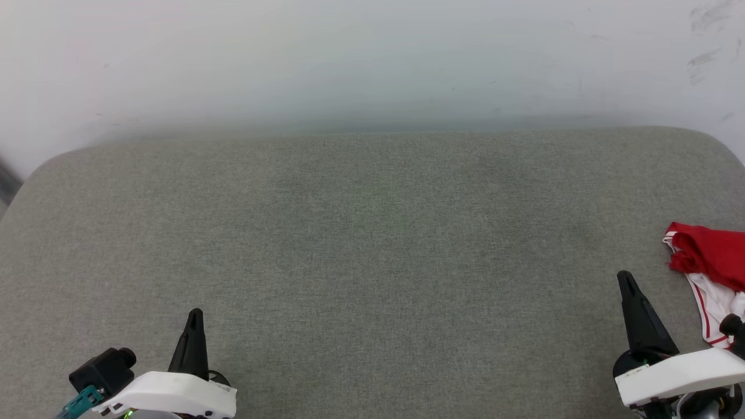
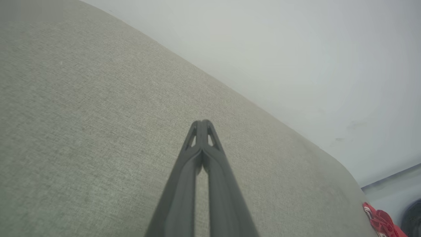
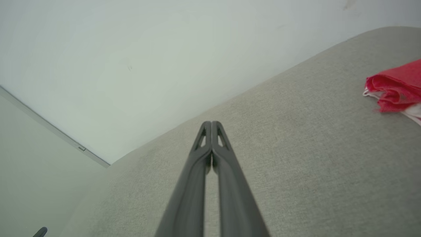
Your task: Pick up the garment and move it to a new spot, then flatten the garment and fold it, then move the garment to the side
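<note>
The garment (image 1: 707, 253), bunched at the cushion's (image 1: 372, 233) right edge, looks soft (pinch a fold); left gripper (image 1: 195, 314) and right gripper (image 1: 624, 276) sit closed, empty.

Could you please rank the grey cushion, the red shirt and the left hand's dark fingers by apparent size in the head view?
1. Grey fabric cushion.
2. Crumpled red-and-white jersey garment, cut off by the edge.
3. Left hand's dark fingers.

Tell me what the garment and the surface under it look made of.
The garment: thin soft fabric, matte red and white, judging by limp crumpled folds. The surface: grey woven cloth, matte, weave visible; possibly padded, given rounded corners.
</note>
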